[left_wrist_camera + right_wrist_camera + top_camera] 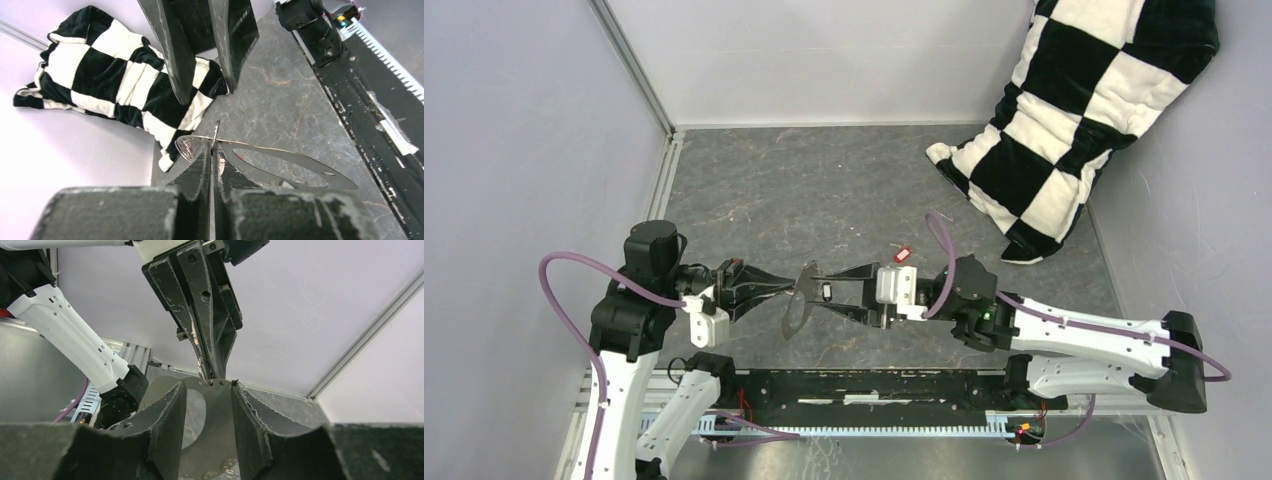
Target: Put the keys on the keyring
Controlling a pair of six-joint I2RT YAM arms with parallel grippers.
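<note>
judging from how things lie, little is done: no key is seen threaded. the left gripper (786, 287) is clamped tight on an edge of the keyring (796, 312), which is held on edge in the air above the middle of the worktop's (824, 190) near edge. the right gripper (821, 290) is set partly open either side of it; whether it presses cannot be told. the red key (902, 254) lies loose on the worktop just beyond; the black key is between the right gripper's fingers. the grey marbled surface is enclosed by pale walls (824, 50), with a chequered cushion (1074, 110) propped in the far right corner.

Grey marbled tabletop (824, 180), pale lilac walls (824, 50)
</note>
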